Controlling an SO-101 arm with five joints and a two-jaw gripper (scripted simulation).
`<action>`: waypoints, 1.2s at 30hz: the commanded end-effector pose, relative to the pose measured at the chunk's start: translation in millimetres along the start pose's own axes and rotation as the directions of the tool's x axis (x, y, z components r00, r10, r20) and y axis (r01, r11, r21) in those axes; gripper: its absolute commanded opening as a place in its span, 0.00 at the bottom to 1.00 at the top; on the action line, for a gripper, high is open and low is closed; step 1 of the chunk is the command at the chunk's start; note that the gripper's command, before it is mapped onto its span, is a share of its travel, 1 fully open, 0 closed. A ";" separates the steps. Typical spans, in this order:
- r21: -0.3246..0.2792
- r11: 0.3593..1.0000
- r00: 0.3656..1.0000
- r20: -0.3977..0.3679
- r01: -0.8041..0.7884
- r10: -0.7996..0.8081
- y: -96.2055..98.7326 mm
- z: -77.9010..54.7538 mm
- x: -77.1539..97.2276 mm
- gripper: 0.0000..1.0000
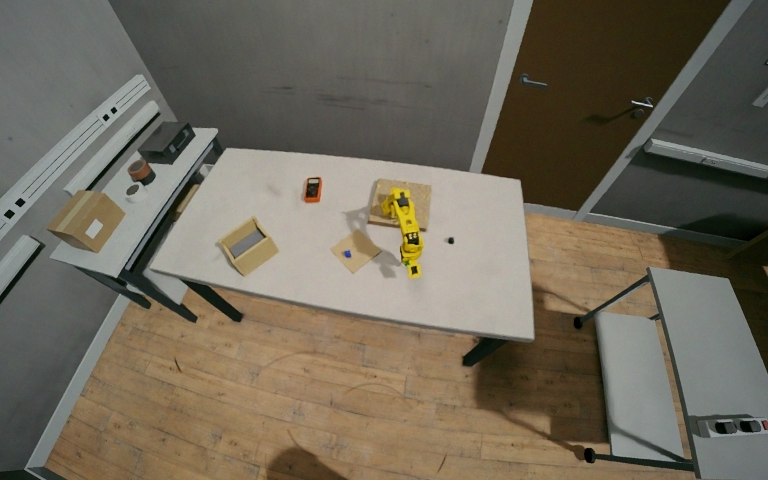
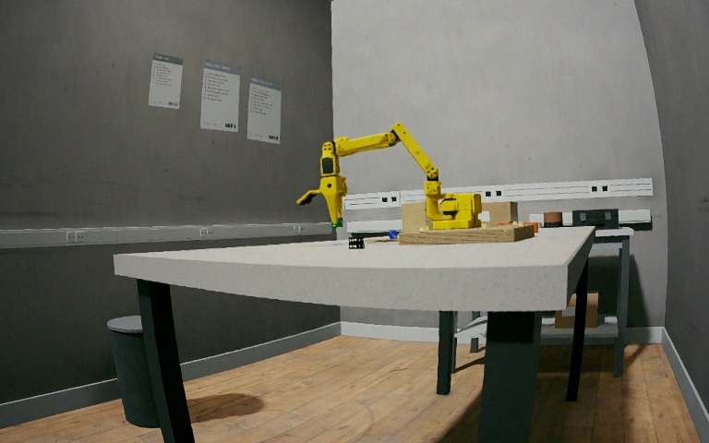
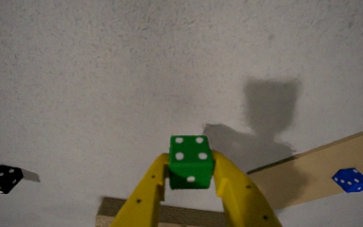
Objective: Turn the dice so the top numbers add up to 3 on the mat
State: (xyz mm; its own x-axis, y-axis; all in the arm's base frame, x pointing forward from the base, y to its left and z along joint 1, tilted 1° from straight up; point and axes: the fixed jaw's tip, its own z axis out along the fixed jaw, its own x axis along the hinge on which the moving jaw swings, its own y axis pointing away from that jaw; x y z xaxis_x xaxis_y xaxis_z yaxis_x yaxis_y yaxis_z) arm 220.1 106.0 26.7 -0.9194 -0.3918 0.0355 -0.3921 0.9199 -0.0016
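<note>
My gripper (image 3: 191, 182) is shut on a green die (image 3: 190, 162) and holds it above the table, clear of the surface. The die shows a four-pip face and a one-pip face toward the wrist camera. In the top view the gripper (image 1: 408, 264) hangs just right of the tan mat (image 1: 355, 250). A blue die (image 1: 347, 254) sits on the mat; it also shows in the wrist view (image 3: 348, 180). A black die (image 1: 450, 240) lies on the bare table right of the arm, at the left edge of the wrist view (image 3: 9, 178). In the exterior view the green die (image 2: 337, 224) hangs higher than and left of the black die (image 2: 355, 242).
An open cardboard box (image 1: 248, 245) stands left of the mat. An orange multimeter (image 1: 312, 189) lies at the back of the table. The arm's base sits on a wooden board. A side table with a box and tape stands at far left.
</note>
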 end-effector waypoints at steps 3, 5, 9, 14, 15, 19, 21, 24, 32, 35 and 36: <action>-0.001 1.000 1.000 0.023 0.001 -0.001 0.9 -6.5 -1.8 0.00; -0.002 1.000 1.000 0.022 -0.007 0.007 -1.1 -6.5 -1.7 0.00; -0.003 0.999 0.998 0.022 -0.050 0.050 -11.7 -6.2 -0.7 0.00; -0.007 0.987 0.987 0.020 -0.161 0.161 -38.5 -5.3 4.0 0.00; -0.008 0.982 0.981 0.019 -0.190 0.190 -45.4 -5.0 5.7 0.00; -0.010 0.967 0.967 0.018 -0.254 0.254 -60.3 -4.4 10.3 0.00; -0.013 0.947 0.947 0.016 -0.322 0.322 -76.2 -3.6 16.5 0.00; -0.016 0.904 0.904 0.014 -0.427 0.427 -100.1 -2.2 28.6 0.00; -0.025 0.745 0.745 0.004 -0.667 0.667 -151.3 2.0 70.2 0.00; -0.025 0.725 0.725 0.003 -0.689 0.689 -155.6 2.5 75.2 0.00; -0.026 0.706 0.706 0.002 -0.708 0.708 -159.5 3.0 79.9 0.00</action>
State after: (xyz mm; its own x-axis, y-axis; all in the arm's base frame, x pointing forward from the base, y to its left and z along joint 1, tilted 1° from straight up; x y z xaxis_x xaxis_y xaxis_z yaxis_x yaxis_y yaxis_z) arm 213.2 -57.4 24.7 -0.9497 0.3104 0.0420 0.3106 0.9505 -0.0018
